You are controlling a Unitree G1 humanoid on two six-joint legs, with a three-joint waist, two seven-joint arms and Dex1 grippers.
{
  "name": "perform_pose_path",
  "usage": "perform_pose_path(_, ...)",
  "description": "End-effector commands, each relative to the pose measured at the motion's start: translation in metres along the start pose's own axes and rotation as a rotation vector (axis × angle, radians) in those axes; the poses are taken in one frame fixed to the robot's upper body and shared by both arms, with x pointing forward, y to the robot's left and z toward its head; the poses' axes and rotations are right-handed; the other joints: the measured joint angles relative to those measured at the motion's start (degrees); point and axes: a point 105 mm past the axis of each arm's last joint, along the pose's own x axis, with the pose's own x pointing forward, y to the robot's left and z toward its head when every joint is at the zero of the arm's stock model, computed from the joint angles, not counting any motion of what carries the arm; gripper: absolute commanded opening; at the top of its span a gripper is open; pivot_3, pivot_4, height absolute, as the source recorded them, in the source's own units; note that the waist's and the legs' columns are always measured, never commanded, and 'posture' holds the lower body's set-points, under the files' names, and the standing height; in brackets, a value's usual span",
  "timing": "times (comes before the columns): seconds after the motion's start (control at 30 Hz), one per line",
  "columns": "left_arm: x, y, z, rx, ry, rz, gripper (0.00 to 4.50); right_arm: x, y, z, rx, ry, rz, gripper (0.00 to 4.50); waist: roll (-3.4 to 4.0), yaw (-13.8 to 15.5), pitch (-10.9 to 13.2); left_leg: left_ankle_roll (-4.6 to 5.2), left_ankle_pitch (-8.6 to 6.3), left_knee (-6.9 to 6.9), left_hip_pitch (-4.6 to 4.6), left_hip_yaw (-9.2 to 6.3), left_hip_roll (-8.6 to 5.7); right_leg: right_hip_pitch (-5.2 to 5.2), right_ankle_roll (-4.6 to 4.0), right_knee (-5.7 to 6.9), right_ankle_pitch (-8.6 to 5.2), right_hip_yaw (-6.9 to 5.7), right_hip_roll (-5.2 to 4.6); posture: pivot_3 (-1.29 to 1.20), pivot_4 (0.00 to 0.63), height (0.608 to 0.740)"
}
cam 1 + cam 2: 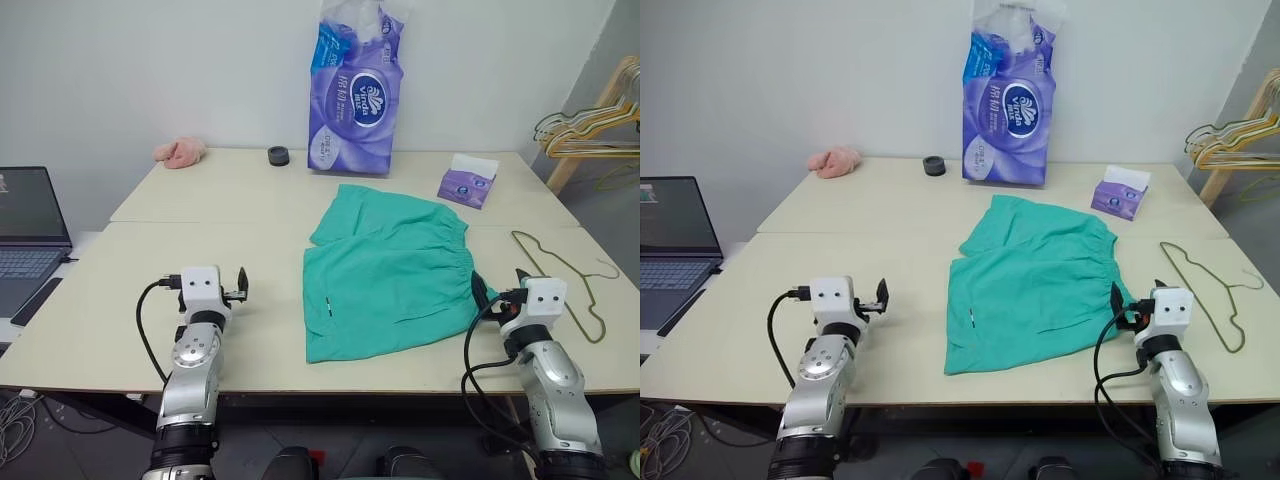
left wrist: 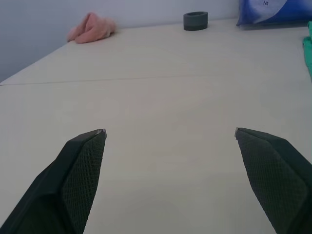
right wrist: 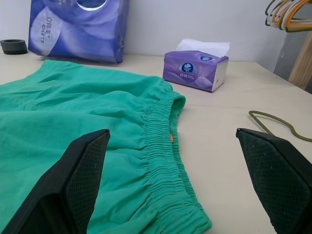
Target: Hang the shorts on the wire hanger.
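The shorts (image 1: 390, 272) lie flat on the desk (image 1: 200, 215), a little right of its middle, with the gathered waistband toward the robot's right and the legs toward its left. A spot of orange shows inside the waistband in the right wrist view. The hanger (image 1: 560, 275) lies flat on the desk just right of the shorts, apart from them, its hook toward the desk's right edge.

The left pincer (image 1: 238, 284) hovers low over bare desk left of the shorts, its fingers (image 2: 78, 170) spread wide and holding nothing. The right pincer (image 1: 1132, 300) sits at the near right end of the waistband, fingers (image 3: 83, 170) also wide apart and empty; whether it touches the fabric is hard to tell.

Along the far side stand a purple tissue pack (image 1: 355, 95), a tissue box (image 1: 467, 183), a dark ring (image 1: 278, 155) and a pink cloth (image 1: 180, 152). A laptop (image 1: 28, 225) sits off the desk's left side.
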Motion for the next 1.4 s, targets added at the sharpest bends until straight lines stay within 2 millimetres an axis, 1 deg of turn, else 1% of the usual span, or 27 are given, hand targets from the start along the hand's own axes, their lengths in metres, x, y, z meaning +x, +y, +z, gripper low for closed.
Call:
perform_pose_path(0.03, 0.002, -0.008, 0.024, 0.007, -0.090, -0.047, 4.50, 0.000, -0.005, 0.013, -0.023, -0.052, -0.011, 4.43, 0.00, 0.00, 0.00, 0.00, 0.00, 0.00, 0.00, 0.00, 0.00, 0.00, -0.01, 0.00, 0.00, 0.00, 0.00, 0.09, 0.002, 0.740)
perform_pose_path(0.2, 0.001, -0.015, 0.024, 0.025, -0.088, -0.086, 4.50, -0.001, -0.004, 0.011, -0.023, -0.047, -0.011, 4.43, 0.00, -0.02, 0.00, 0.00, 0.00, 0.00, 0.00, 0.01, 0.00, 0.00, 0.00, 0.00, 0.00, 0.00, 0.00, 0.09, 0.004, 0.740)
perform_pose_path(0.33, 0.000, -0.016, 0.024, 0.032, -0.089, -0.088, 4.50, -0.001, -0.004, 0.011, -0.023, -0.046, -0.010, 4.43, 0.01, -0.02, 0.00, 0.00, 0.00, -0.01, 0.00, 0.01, 0.00, 0.00, 0.01, 0.00, -0.02, 0.01, 0.00, 0.09, 0.004, 0.740)
perform_pose_path(0.43, 0.000, -0.023, 0.025, 0.024, -0.090, -0.133, 4.50, -0.001, -0.003, 0.011, -0.018, -0.046, -0.010, 4.43, 0.01, -0.02, 0.00, 0.00, 0.00, -0.01, 0.00, 0.01, 0.00, 0.00, 0.00, 0.00, -0.02, 0.01, 0.00, 0.09, 0.003, 0.740)
perform_pose_path(0.67, -0.001, -0.034, 0.029, 0.047, -0.103, -0.213, 4.50, -0.004, -0.014, 0.007, -0.023, -0.030, -0.082, 4.43, 0.01, -0.01, -0.01, 0.00, 0.00, -0.01, 0.00, 0.01, 0.00, 0.00, 0.00, -0.01, -0.03, 0.01, 0.00, 0.08, 0.000, 0.740)
perform_pose_path(0.77, 0.000, -0.041, 0.031, 0.058, -0.112, -0.252, 4.50, -0.004, -0.016, 0.007, -0.028, -0.028, -0.091, 4.43, 0.01, -0.03, -0.01, 0.00, 0.00, -0.01, 0.00, 0.01, 0.00, 0.00, 0.01, -0.01, -0.03, 0.02, 0.00, 0.07, 0.000, 0.740)
perform_pose_path(0.9, 0.000, -0.041, 0.033, 0.057, -0.115, -0.251, 4.50, -0.004, -0.017, 0.008, -0.030, -0.031, -0.090, 4.43, 0.02, -0.11, -0.01, 0.00, 0.00, -0.01, 0.01, 0.02, 0.00, 0.00, 0.01, -0.01, -0.04, 0.03, 0.01, 0.07, 0.002, 0.740)
perform_pose_path(0.97, 0.000, -0.041, 0.033, 0.051, -0.117, -0.252, 4.50, -0.005, -0.014, 0.008, -0.035, -0.030, -0.070, 4.43, 0.02, -0.13, -0.01, 0.00, 0.00, -0.02, 0.01, 0.02, 0.00, 0.00, 0.01, -0.01, -0.05, 0.04, 0.01, 0.06, 0.005, 0.740)
perform_pose_path(1.03, -0.001, -0.042, 0.030, 0.037, -0.105, -0.264, 4.50, -0.005, -0.005, 0.009, -0.051, -0.034, -0.013, 4.43, 0.02, -0.13, -0.01, 0.00, 0.00, -0.02, 0.01, 0.01, 0.00, 0.00, 0.00, -0.01, -0.05, 0.05, 0.01, 0.05, 0.007, 0.740)
perform_pose_path(1.13, -0.010, -0.056, 0.026, 0.011, -0.087, -0.405, 4.50, -0.004, 0.002, 0.011, -0.051, -0.039, 0.031, 4.43, 0.02, -0.21, -0.01, 0.00, 0.00, -0.02, 0.01, 0.03, 0.00, 0.00, 0.02, -0.01, -0.07, 0.05, 0.01, 0.05, 0.007, 0.740)
perform_pose_path(1.2, -0.021, -0.069, 0.027, -0.004, -0.091, -0.561, 4.50, -0.006, 0.007, 0.013, -0.064, -0.042, 0.076, 4.43, 0.04, -0.39, 0.00, 0.00, 0.00, -0.04, 0.02, 0.06, 0.01, 0.00, -0.05, -0.01, -0.13, 0.04, 0.02, 0.03, 0.010, 0.740)
perform_pose_path(1.27, -0.032, -0.079, 0.025, 0.029, -0.065, -0.720, 4.50, -0.011, 0.015, 0.017, -0.100, -0.042, 0.171, 4.43, 0.06, -0.46, 0.01, -0.01, -0.01, -0.05, 0.02, 0.07, 0.02, 0.00, -0.16, 0.00, -0.20, 0.05, 0.02, 0.02, 0.012, 0.740)
perform_pose_path(1.33, -0.040, -0.084, 0.023, 0.079, -0.037, -0.836, 4.50, -0.017, 0.019, 0.021, -0.146, -0.041, 0.263, 4.43, 0.09, -0.52, 0.04, -0.01, -0.01, -0.05, 0.03, 0.07, 0.02, 0.00, -0.16, 0.00, -0.26, 0.04, 0.04, 0.01, 0.015, 0.740)
perform_pose_path(1.4, -0.045, -0.085, 0.023, 0.092, -0.005, -0.924, 4.50, -0.024, 0.022, 0.025, -0.190, -0.036, 0.357, 4.43, 0.10, -0.78, 0.04, 0.00, -0.02, -0.06, 0.10, 0.10, 0.03, 0.05, -0.19, 0.00, -0.31, 0.02, 0.05, 0.01, 0.015, 0.740)
